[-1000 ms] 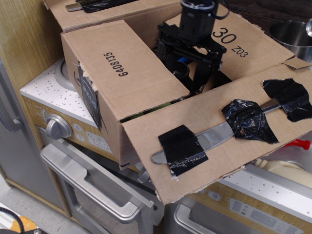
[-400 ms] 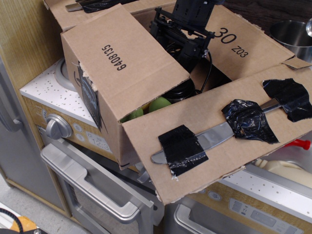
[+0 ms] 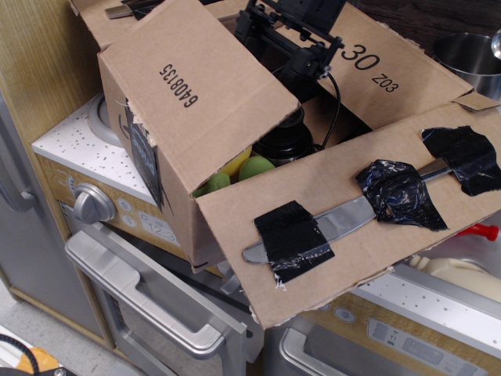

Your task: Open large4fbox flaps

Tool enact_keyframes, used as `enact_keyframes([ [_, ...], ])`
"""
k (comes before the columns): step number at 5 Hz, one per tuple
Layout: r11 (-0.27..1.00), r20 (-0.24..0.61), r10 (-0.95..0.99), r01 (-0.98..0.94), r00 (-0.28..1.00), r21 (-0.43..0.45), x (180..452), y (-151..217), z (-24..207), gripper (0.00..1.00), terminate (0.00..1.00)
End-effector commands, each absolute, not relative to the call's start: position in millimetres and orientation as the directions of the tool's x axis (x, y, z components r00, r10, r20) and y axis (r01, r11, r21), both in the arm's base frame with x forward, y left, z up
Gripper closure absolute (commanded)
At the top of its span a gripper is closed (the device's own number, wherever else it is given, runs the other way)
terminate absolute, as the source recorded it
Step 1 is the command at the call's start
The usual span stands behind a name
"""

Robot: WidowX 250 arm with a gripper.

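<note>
The large4fbox (image 3: pixel 174 223) stands on a toy kitchen counter, with torn black tape (image 3: pixel 141 153) on its near corner. The flap printed "6408135" (image 3: pixel 196 94) is tilted up at its inner edge. The "30 Z03" flap (image 3: pixel 391 70) lies open at the back right. The flap with the taped silver knife (image 3: pixel 344 215) hangs open toward the front right. A fourth flap (image 3: pixel 98 23) lies open at the back left. My black gripper (image 3: pixel 290 47) is at the raised flap's inner edge, above the box opening; its jaws are not clear. Green and yellow items (image 3: pixel 254 167) and a dark jar (image 3: pixel 286 145) show inside.
A toy oven with a round knob (image 3: pixel 92 204) and a grey handle (image 3: pixel 149 294) stands below the box. A metal pot (image 3: pixel 470 55) stands at the back right. A red-tipped item (image 3: pixel 479 230) lies beside the knife flap. A wooden panel rises at the left.
The "6408135" flap has risen from nearly flat to tilted up, showing the items inside. My gripper has moved up and to the left along with the flap's edge.
</note>
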State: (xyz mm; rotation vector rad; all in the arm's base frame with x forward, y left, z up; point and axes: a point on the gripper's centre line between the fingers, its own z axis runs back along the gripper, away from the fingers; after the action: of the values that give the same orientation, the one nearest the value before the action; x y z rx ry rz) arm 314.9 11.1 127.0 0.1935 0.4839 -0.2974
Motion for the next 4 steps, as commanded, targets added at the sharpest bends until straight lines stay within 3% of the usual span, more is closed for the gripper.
enact_keyframes([
  [1, 0.93, -0.424, -0.169, 0.287, 0.89, 0.231, 297.6, 19.4, 174.3, 0.0, 0.0],
  [2, 0.919, -0.432, -0.142, 0.281, 0.891, 0.277, 288.0, 27.9, 185.2, 0.0, 0.0],
  [4, 0.933, -0.444, -0.139, 0.267, 0.885, 0.242, 264.3, 53.1, 190.0, 0.0, 0.0],
])
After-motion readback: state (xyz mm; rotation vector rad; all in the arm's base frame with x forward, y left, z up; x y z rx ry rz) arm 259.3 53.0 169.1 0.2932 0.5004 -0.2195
